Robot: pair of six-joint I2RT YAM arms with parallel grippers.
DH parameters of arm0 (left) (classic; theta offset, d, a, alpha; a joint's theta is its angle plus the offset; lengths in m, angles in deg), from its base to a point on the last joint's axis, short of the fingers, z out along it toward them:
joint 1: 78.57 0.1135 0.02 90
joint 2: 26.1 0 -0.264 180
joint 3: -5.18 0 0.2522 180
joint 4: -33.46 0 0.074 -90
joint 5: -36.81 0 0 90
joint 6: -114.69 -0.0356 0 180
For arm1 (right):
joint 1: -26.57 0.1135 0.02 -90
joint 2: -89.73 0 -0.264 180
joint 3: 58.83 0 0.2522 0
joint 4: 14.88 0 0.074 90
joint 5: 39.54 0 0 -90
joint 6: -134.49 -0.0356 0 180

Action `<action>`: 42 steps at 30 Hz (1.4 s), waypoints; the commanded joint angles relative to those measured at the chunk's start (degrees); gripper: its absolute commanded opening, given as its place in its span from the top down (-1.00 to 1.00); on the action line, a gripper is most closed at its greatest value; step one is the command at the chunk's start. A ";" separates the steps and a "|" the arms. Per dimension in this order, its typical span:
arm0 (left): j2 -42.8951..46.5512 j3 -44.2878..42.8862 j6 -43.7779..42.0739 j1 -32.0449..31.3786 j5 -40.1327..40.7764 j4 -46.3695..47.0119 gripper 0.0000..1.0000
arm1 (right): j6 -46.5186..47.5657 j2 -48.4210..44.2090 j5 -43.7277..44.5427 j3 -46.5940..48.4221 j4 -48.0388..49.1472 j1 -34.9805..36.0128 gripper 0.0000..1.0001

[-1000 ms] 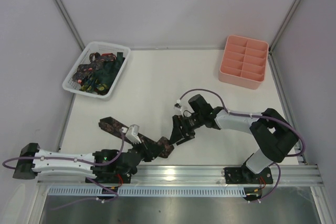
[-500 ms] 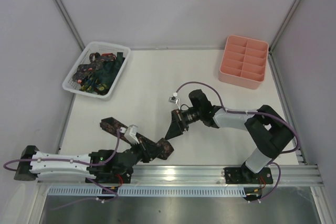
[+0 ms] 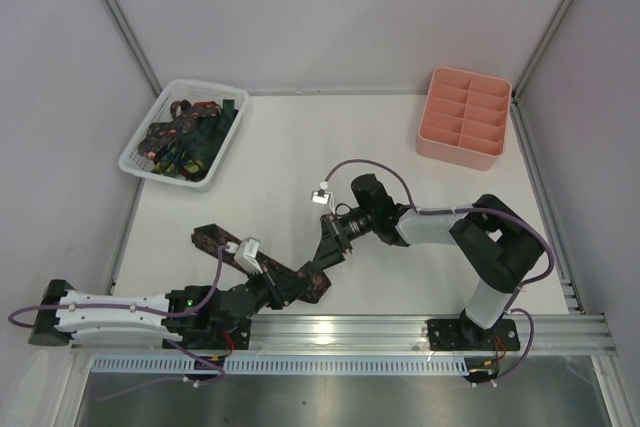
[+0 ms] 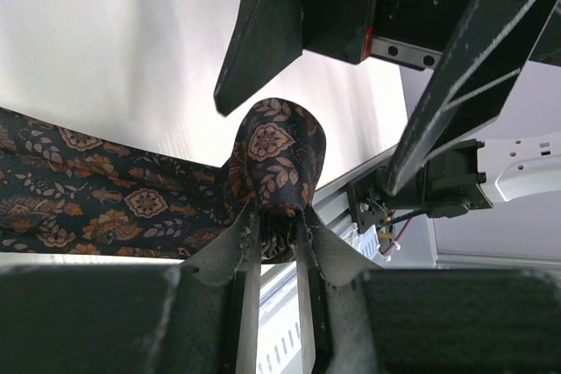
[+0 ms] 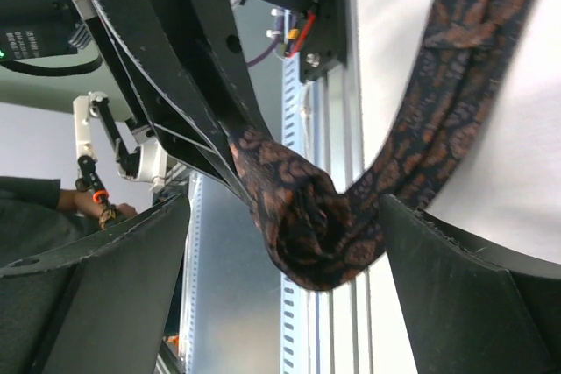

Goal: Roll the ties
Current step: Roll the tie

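Note:
A brown patterned tie (image 3: 225, 244) lies along the table's near edge, its right end wound into a small roll (image 4: 276, 159). My left gripper (image 4: 273, 227) is shut on that roll from below, seen in the top view as the left gripper (image 3: 283, 287). My right gripper (image 3: 322, 252) reaches down-left to the same spot and stands open. In the right wrist view the roll (image 5: 311, 225) hangs between its wide-apart fingers (image 5: 105, 295), touching neither. More ties (image 3: 188, 135), dark green and brown, lie heaped at the back left.
The heaped ties fill a white lattice basket (image 3: 140, 162) at the back left. A pink compartment tray (image 3: 465, 117) stands at the back right. The metal rail (image 3: 400, 329) of the table's near edge runs just in front of the roll. Grey walls close in both sides.
My right gripper has opened wider, turned at the wrist and slid left towards the roll. The left gripper has kept its grip, shifting only slightly.

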 commanded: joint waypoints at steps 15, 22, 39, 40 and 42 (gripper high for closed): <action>1.69 0.12 -0.76 -0.27 2.57 0.86 0.99 | -12.43 2.49 -5.61 -3.33 21.10 3.87 -0.56; 1.96 0.29 -0.59 -0.27 2.74 0.51 0.99 | -10.68 1.78 -5.79 -4.73 18.82 4.49 -0.17; -0.94 -0.32 0.82 -0.27 2.04 -1.33 0.99 | -8.47 1.78 -6.05 -4.21 14.59 5.72 0.57; -1.12 -0.32 1.52 -0.36 2.04 -1.68 0.99 | -8.57 1.87 -6.14 -4.12 14.42 5.80 0.60; -1.03 -0.41 1.61 -0.27 2.13 -2.48 0.99 | -8.83 1.87 -6.40 -3.68 14.68 5.89 0.67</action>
